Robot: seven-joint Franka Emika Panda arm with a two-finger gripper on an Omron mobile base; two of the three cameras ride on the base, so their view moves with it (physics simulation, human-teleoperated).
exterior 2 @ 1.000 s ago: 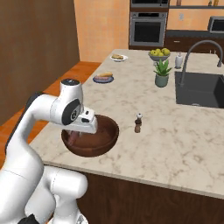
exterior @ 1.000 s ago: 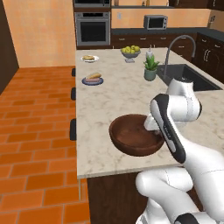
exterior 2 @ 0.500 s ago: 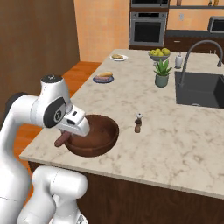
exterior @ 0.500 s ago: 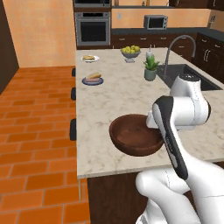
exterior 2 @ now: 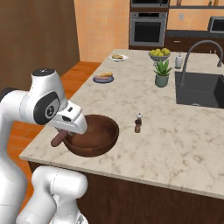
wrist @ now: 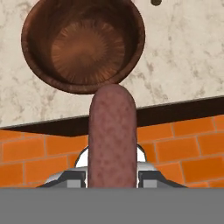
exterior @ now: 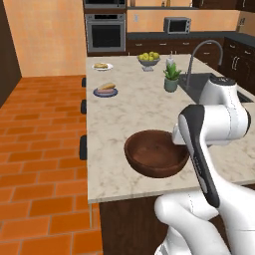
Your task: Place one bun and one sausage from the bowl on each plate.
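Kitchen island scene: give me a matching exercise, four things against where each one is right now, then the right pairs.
Things:
1. sausage
2. brown bowl
3. blue-grey plate
4. pepper mill

Places:
A. on the counter, right of the bowl in the right base view
B. on the far part of the counter, holding food
C. held in the gripper, past the counter's near edge
D. by the counter's near edge, nothing inside

Pairs: 1-C, 2-D, 3-B, 4-A

Marble island (exterior: 134,107) on terracotta tile floor (exterior: 40,149); dark cabinets (exterior: 149,46) — built-in oven (exterior: 104,32) behind.
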